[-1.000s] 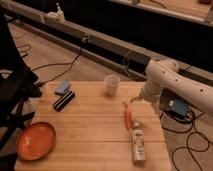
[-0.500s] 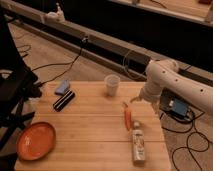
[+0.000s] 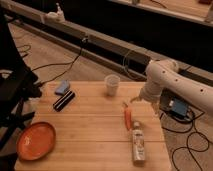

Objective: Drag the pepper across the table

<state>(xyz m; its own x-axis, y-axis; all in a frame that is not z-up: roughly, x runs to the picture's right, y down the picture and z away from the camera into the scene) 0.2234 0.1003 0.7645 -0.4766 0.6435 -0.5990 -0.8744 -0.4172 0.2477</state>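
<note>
Single arm, white (image 3: 172, 82), reaches in from the right over the right edge of the table (image 3: 92, 127), a light butcher-block top. The gripper (image 3: 133, 99) is well above the right rear part of the tabletop, appearing just beside the pepper's far tip. It is spread open and does not touch the pepper. The pepper (image 3: 128, 117) lies flat on the wood, right of centre, slim and orange-red, its long axis running roughly front to back and its pale thin tip toward the gripper. Its near end is just beside the top end of a clear bottle (image 3: 138, 146). The bottle lies on its side near the front right corner, label up; its contents cannot be made out. A white cup (image 3: 112, 85) stands upright toward the rear edge, mouth up, left of the gripper and apart from it; the inside is not visible from this angle. A round orange plate (image 3: 36, 141) rests at the front left corner, well apart from the pepper, its face showing plain orange. At rear left a flat black oblong object (image 3: 64, 100) lies just in front of a small blue block (image 3: 62, 88). A blue box (image 3: 178, 108) sits on the floor to the right of the table, among cables.
</note>
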